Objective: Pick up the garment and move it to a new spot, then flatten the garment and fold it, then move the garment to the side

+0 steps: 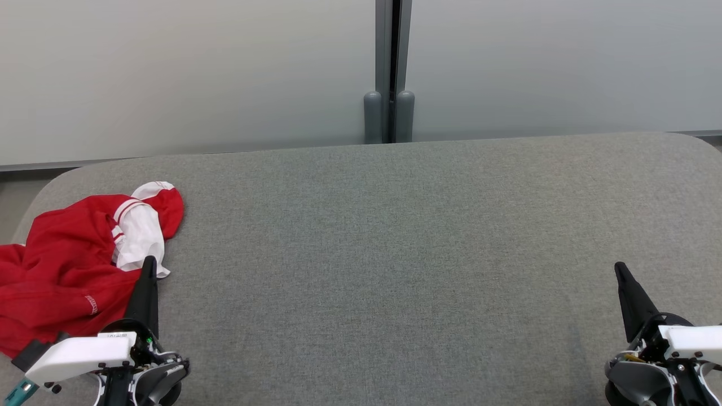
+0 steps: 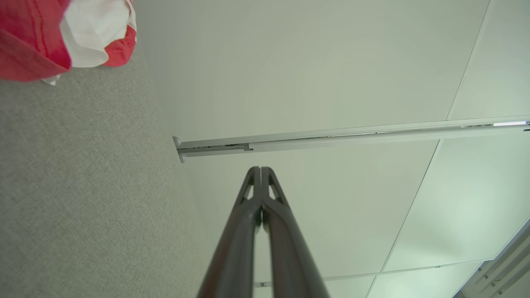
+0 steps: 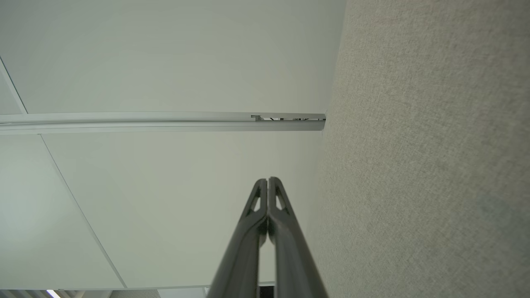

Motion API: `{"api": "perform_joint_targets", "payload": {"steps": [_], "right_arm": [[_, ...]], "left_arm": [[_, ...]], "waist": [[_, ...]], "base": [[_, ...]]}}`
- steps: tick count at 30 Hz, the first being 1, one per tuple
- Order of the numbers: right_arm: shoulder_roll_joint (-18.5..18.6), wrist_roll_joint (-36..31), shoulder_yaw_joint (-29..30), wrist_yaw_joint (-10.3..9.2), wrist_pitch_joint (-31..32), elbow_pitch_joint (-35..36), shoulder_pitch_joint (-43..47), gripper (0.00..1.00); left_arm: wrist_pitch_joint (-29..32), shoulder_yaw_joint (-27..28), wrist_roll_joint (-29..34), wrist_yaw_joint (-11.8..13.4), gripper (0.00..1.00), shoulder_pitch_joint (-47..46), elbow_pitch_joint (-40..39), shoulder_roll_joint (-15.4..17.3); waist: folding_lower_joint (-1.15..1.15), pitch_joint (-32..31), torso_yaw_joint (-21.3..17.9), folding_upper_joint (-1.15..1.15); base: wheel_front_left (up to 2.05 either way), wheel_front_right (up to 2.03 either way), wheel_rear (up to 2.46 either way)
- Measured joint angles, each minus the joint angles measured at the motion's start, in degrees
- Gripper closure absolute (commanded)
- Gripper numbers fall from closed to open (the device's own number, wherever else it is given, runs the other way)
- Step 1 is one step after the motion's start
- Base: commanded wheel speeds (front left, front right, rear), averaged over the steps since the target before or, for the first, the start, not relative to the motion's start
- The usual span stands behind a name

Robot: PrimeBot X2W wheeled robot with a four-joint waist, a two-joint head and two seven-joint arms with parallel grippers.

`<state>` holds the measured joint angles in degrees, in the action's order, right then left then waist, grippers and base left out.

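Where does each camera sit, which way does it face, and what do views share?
Head view: on the head, facing forward and down over the gray surface to the wall; red garment far left; left tool, right tool at lower corners.
Left wrist view: on that wrist, along the shut left tool toward the wall; surface and garment at its left.
Right wrist view: on that wrist, along the shut right tool toward the wall; surface at its right.
Shared: head and left wrist views show the garment.
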<state>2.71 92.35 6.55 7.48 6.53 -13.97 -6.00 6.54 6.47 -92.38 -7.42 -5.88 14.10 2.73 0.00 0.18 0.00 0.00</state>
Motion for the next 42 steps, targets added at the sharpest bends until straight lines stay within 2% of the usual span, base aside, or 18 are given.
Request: {"api": "perform_joint_targets", "payload": {"steps": [32, 33, 42], "right_arm": [[0.0, 0.0, 0.0, 0.0, 0.0, 0.0, 0.0, 1.0], [-0.03, 0.0, 0.01, 0.0, 0.0, -0.13, 0.12, 0.0], [-1.13, 0.43, -0.67, -0.09, -0.69, -1.97, 2.74, 0.0]], "left_arm": [[0.0, 0.0, 0.0, 0.0, 1.0, 0.0, 0.0, 0.0], [-0.02, -0.02, 0.0, 0.0, 0.0, 0.09, 0.18, -0.02], [-1.05, -0.67, -0.03, 0.19, 0.0, 3.29, 2.22, -1.13]], "waist": [[0.0, 0.0, 0.0, 0.0], [0.0, 0.0, 0.0, 0.0], [0.0, 0.02, 0.05, 0.0]], "base": [[0.0, 0.0, 0.0], [0.0, 0.0, 0.0], [0.0, 0.0, 0.0]]}}
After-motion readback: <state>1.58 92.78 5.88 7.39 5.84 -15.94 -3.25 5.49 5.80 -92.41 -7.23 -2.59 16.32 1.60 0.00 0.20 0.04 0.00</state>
